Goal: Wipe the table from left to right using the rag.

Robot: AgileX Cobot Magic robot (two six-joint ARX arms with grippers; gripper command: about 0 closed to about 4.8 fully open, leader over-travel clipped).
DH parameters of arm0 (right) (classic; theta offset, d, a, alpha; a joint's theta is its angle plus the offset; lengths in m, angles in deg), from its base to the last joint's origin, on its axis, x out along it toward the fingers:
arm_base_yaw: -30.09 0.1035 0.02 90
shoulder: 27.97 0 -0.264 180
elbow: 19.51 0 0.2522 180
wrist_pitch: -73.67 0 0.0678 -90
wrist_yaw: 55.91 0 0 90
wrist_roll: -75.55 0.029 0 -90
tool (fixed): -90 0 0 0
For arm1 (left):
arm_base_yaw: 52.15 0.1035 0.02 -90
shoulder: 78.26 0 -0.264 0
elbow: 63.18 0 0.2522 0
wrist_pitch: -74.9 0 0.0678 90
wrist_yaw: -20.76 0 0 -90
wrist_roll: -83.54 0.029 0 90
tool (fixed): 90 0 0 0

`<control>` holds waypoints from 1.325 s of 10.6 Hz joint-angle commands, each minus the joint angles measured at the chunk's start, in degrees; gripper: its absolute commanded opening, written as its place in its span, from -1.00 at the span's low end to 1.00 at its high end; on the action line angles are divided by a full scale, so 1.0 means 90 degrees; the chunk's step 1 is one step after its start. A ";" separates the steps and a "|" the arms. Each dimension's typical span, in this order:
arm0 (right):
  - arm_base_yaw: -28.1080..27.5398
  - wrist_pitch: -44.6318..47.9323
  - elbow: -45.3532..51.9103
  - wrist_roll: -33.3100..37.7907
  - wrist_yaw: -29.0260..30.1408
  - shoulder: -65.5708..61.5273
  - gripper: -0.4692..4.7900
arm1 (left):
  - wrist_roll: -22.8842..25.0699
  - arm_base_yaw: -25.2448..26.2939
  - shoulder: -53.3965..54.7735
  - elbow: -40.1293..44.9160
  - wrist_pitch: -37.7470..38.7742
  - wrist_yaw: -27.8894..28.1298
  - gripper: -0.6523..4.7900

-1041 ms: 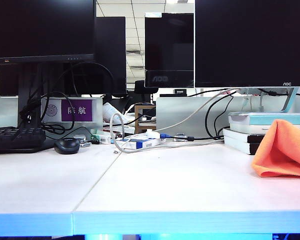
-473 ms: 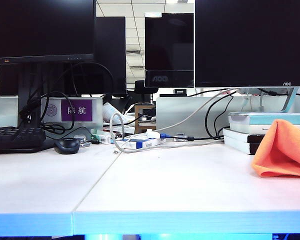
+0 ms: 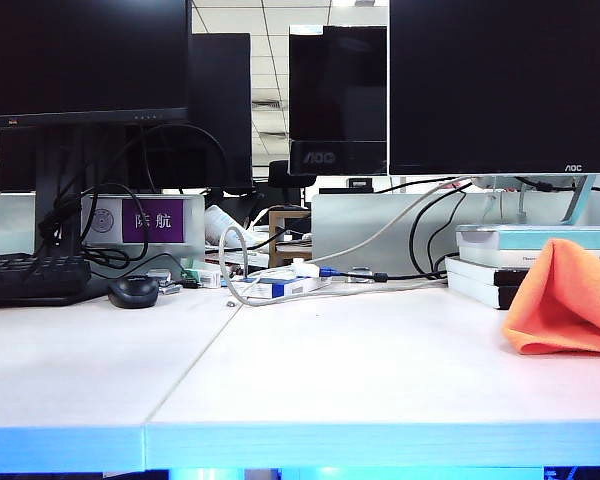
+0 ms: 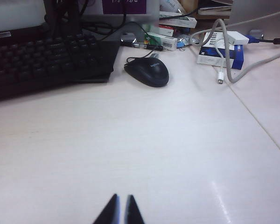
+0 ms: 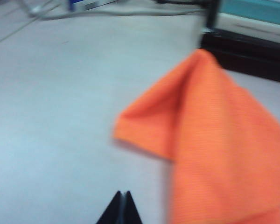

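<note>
1. The rag [image 3: 565, 300] is lying crumpled at about 3 o'clock on the table [image 3: 310, 370], its peak standing up in front of the books [image 3: 500, 272].
2. The left gripper [image 4: 121, 211] is hovering over bare tabletop with its fingertips together, holding nothing; a mouse [image 4: 147, 71] is sitting at 12 o'clock from it, a keyboard [image 4: 46, 58] at 11.
3. The right gripper [image 5: 122, 205] is also pinched together and empty, with the rag [image 5: 214, 149] just beside it at about 2 o'clock.
</note>
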 commanded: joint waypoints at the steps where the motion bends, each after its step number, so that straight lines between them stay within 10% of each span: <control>1: -0.1389 0.0976 0.0374 -0.0010 0.0525 0.0272 -0.82 | 0.0002 -0.0005 -0.0012 0.0012 0.0109 -0.0005 -0.64; 4: -0.2914 0.0988 0.0585 -0.0078 0.1622 0.0340 -0.82 | 0.0002 -0.0005 -0.0012 0.0012 0.0112 -0.0032 -0.64; 14: -0.3264 0.0976 0.0585 -0.0165 0.1982 0.0374 -0.82 | 0.0002 -0.0005 -0.0012 0.0012 0.0112 -0.0046 -0.64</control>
